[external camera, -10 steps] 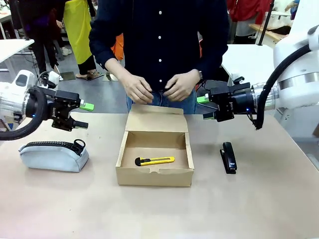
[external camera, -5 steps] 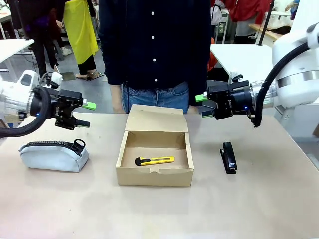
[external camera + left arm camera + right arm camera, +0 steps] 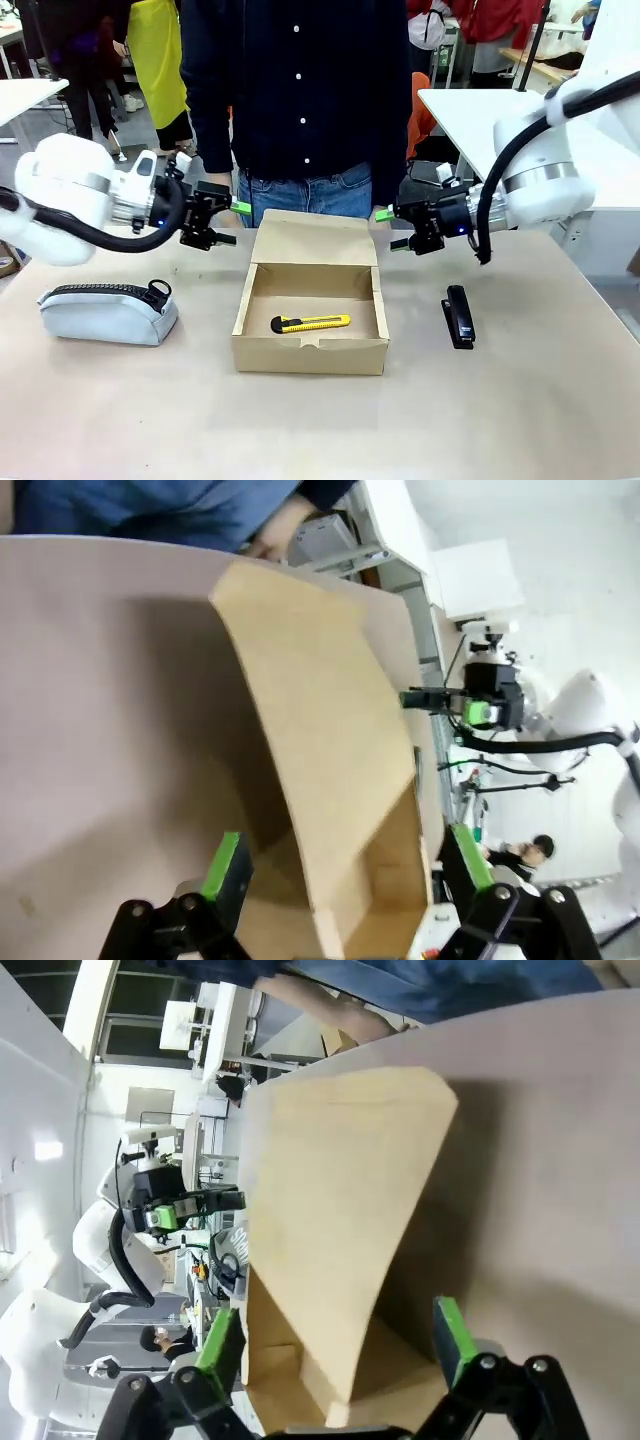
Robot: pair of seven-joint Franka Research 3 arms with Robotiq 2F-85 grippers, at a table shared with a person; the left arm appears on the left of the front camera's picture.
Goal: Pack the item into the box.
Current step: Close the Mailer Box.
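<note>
The item, a slim yellow utility knife with a black blade end [image 3: 311, 323], lies flat on the floor of the brown corrugated cardboard box [image 3: 310, 357], close to its near wall. We judge the packing itself done and closing the lid to be the step in hand.

Our left end effector [image 3: 232, 223] has its green-padded fingers spread wide and empty, just left of the far left corner of the upright hinged flap lid [image 3: 315, 238]. Our right end effector [image 3: 390, 230] is likewise spread and holds nothing, just right of the far right corner. In both wrist views the flap stands ahead between the spread fingers, and we cannot tell whether any pad touches the cardboard.

To do this well, we would meet the far face of the flap on both sides at the same height and press toward the near side together, so the lid folds along its hinge without twisting. The box looks light and sits loose on the pale surface [image 3: 300, 430], so we should push more downward than forward, or it may slide.

A person in a dark buttoned shirt [image 3: 310, 100] stands just beyond the flap, which calls for care. A black stapler [image 3: 459, 316] lies right of the box and a grey zippered pouch [image 3: 105, 312] left of it, both apart from it.
</note>
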